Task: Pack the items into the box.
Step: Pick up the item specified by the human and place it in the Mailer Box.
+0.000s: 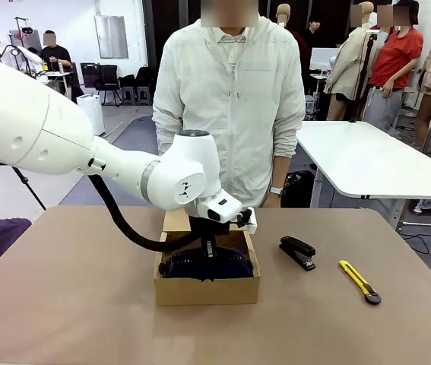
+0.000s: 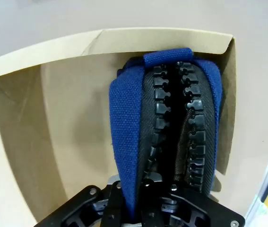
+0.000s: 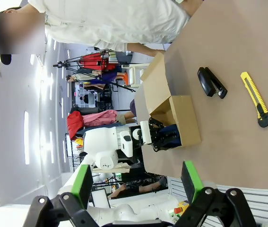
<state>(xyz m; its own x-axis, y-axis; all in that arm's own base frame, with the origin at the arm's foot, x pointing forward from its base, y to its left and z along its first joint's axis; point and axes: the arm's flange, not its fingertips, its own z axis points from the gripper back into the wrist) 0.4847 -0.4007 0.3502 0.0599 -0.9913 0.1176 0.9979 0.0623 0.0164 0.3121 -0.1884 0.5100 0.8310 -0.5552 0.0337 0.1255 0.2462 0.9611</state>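
The brown cardboard box [image 1: 207, 290] sits mid-table with its flap lid [image 1: 175, 221] open toward the person. The dark navy pouch [image 1: 230, 268] lies inside it. My left gripper [image 1: 209, 255] reaches down into the box, shut on the pouch. In the left wrist view the pouch [image 2: 124, 123] shows blue fabric and a black zipper running up from my left gripper [image 2: 159, 184], with the box walls [image 2: 53, 61] around it. The black stapler [image 1: 297, 252] lies on the table right of the box. My right gripper [image 3: 136, 182] hangs open high above the table, away from the stapler [image 3: 211, 82] and box [image 3: 185, 120].
A yellow-and-black utility knife [image 1: 359, 281] lies right of the stapler. A person in a white jacket [image 1: 226, 106] stands at the far edge behind the box. The tabletop [image 1: 63, 289] left of the box is bare. A white table [image 1: 367, 160] stands behind on the right.
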